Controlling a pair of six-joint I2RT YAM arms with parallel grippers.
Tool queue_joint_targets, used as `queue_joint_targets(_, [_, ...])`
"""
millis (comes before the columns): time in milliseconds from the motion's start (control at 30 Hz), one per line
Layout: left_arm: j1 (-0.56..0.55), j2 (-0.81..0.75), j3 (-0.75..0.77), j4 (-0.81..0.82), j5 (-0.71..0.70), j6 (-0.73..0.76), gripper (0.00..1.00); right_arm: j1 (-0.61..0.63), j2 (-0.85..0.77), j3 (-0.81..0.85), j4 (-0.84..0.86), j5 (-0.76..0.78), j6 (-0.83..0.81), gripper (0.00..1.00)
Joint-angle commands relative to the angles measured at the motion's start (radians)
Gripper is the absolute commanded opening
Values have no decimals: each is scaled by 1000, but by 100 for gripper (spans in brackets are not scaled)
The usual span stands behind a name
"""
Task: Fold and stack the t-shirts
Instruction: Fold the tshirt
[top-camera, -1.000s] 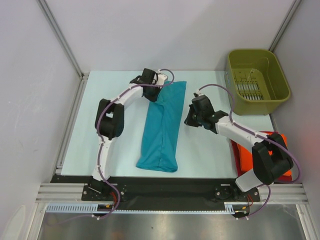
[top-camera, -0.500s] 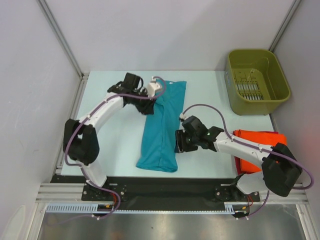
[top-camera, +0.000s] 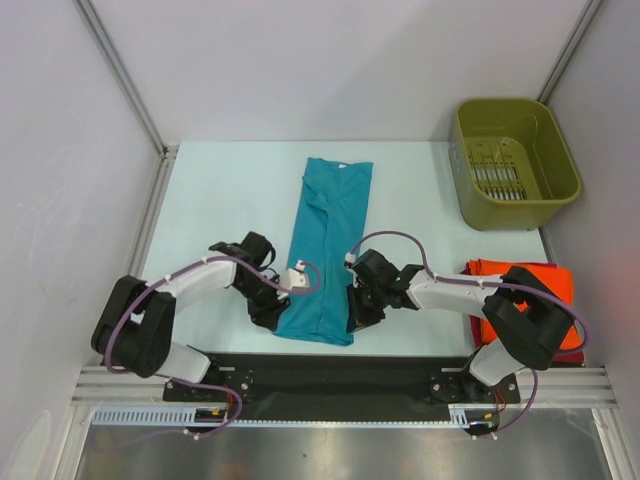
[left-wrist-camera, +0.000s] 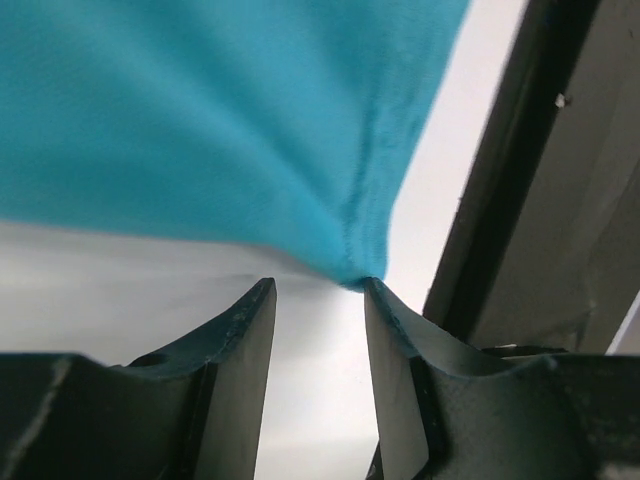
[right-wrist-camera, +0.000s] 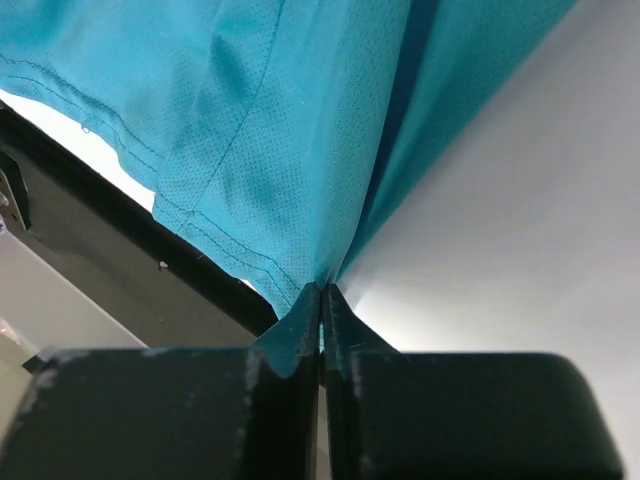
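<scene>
Table (top-camera: 215, 195): open surface to the left of the cloth; its black near edge runs just beside both claws.
Left gripper (top-camera: 273, 304): one. Its wrist view alone shows the fingers (left-wrist-camera: 238, 335) spread, with the cloth's corner at their tips.
Teal t-shirt (top-camera: 328, 235): one, a long strip at mid-table.
Right gripper (top-camera: 356, 311): one, pressed together on the near right hem corner.
Orange-red t-shirt (top-camera: 548, 273): near right, partly under the arm; layers uncountable.
Olive bin (top-camera: 515, 200): one, far right.

Long t-shirt (top-camera: 325, 250) centre, bin (top-camera: 515, 165) far right, other t-shirts (top-camera: 560, 282) near right
</scene>
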Motion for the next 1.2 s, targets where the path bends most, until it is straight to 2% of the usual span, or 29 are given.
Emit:
queue_joint_targets(0, [-65,-72,-36,32,55,122,46,2,6,-18,29,-52,8,1])
queue_joint_targets(167, [-157,-134,-42,-16,117,150,45,-29,-23,-32,-59,-13,-50,0])
queue_joint_targets(333, [-226,-143,45,-73,161,149,45,-69,-55,-48,-127,-4,-128,0])
queue_joint_targets(400, [-254,-149,77,-25,163,146,45,-67,-48,-38,-130,-29,-141,0])
queue_joint_targets(533, [-387,-128,119,80,134,178,46,-67,-8,-25,-97,-79,-129,0])
queue_joint_targets(600, [-409,-126,113,128,132,274,47,-67,-8,-17,-100,-81,-110,7])
queue_joint_targets(633, [-418,-127,113,148,134,303,48,-67,-11,-9,-98,-89,-100,18])
queue_joint_targets(700, [-424,-131,107,189,143,348,50,-64,-37,-9,-83,-102,-57,32])
queue_joint_targets(733, [-438,-131,101,197,140,406,50,-61,-46,-12,-68,-102,-47,45])
queue_joint_targets(833, [-481,-120,53,260,100,498,55,-67,-57,-11,-77,-90,-38,51])
queue_joint_targets(1033, [-558,-74,9,327,58,593,54,-95,-101,-57,-78,-82,-17,51])
queue_joint_targets(1167, [-587,-58,-53,415,26,568,51,-101,-146,-89,-84,-69,-6,52])
